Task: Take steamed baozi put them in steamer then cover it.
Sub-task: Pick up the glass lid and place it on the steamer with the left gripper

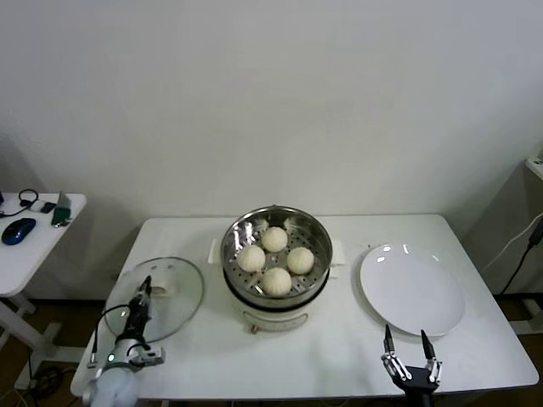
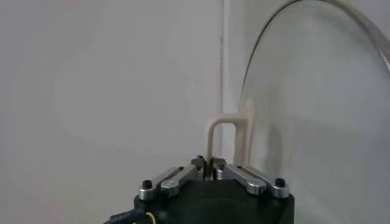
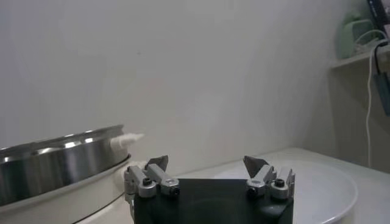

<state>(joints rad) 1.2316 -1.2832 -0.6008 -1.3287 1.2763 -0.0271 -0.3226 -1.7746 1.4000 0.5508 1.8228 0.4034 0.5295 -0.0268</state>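
the left tool [image 1: 145, 288] was at the near left of the white tabletop [image 1: 339, 356], its fingers drawn together on the flat cream-white rectangular handle [image 2: 230, 141] of the round clear glass cover with a metal rim [image 1: 161, 297]. in the left wrist view the handle's thin loop rose straight out from between the closed fingertips, and the glass dome curved away beside it. the cover lay on the tabletop just left of the round shiny stainless-steel steamer on its white base [image 1: 277, 263], close to it; whether the two touched could not be told. four small round cream-white steamed baozi [image 1: 276, 259] sat together on the perforated tray inside the steamer, which was uncovered. the right tool [image 1: 411, 348] hung at the near right edge of the tabletop with its fingers spread apart and gripping nothing, just in front of a flat round white plate [image 1: 411, 292] that lay to the right of the steamer.
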